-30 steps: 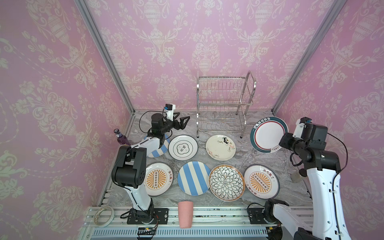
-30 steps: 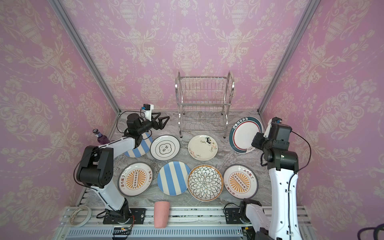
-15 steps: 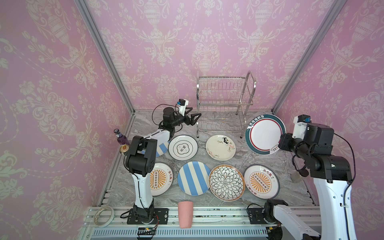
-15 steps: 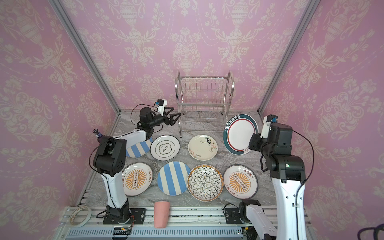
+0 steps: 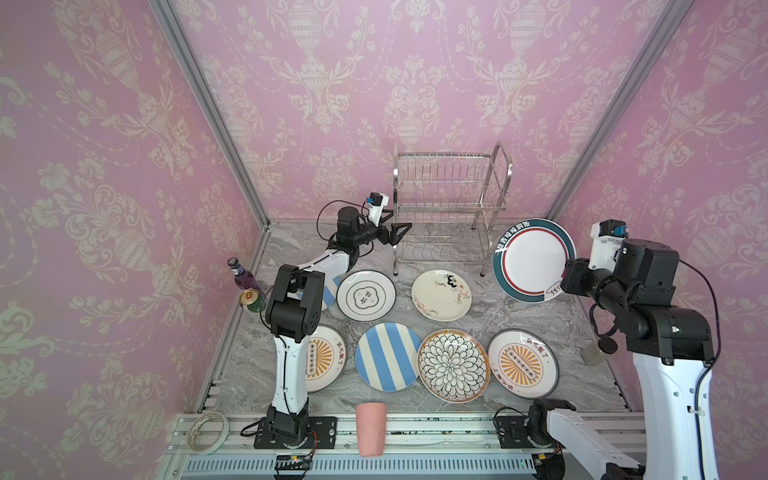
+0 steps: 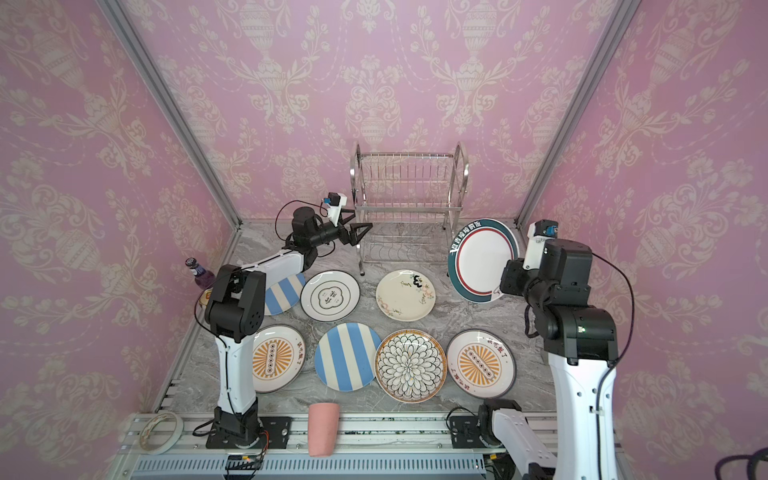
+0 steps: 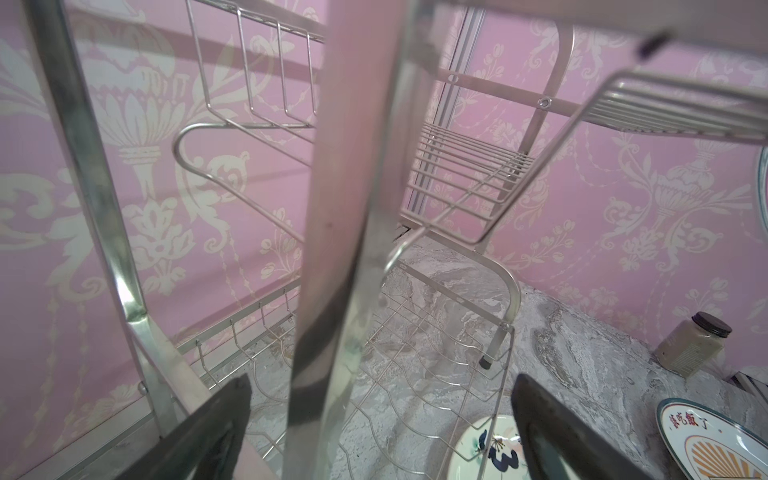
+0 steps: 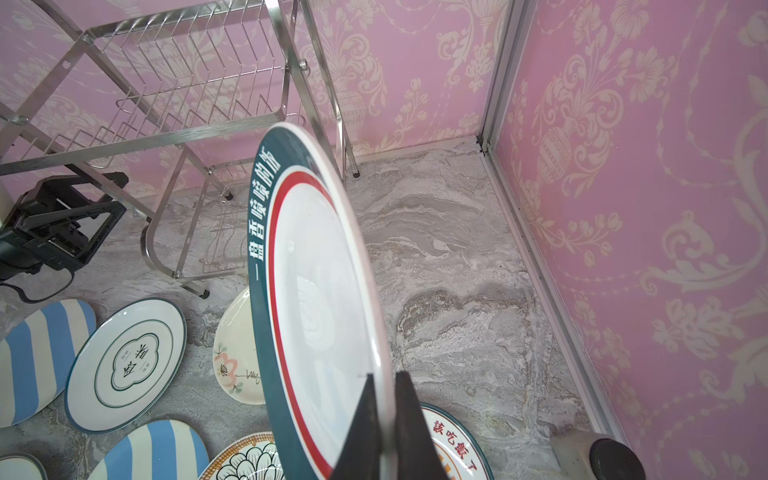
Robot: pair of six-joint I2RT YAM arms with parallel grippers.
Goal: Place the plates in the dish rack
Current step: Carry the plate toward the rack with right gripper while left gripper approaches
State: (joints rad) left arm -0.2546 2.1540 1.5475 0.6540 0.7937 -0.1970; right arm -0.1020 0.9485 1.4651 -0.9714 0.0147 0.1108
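Right jaws pinch the navy-rimmed plate [image 8: 316,299]; left jaws gape empty beside the bare dish rack [image 5: 449,206]; seven plates [image 5: 387,356] lie flat, waiting.

The left arm [image 5: 286,374] and right arm [image 5: 673,399] share smooth white link shells and boxy black joint housings, each bolted by a black base plate [image 5: 324,432] to the aluminium rail [image 5: 436,430]. Thin black cables [image 5: 710,299] loop along both. The left gripper [image 7: 382,378] has black wedge fingers [image 7: 208,432]; white wrist cameras [image 5: 376,203] carry blue connectors
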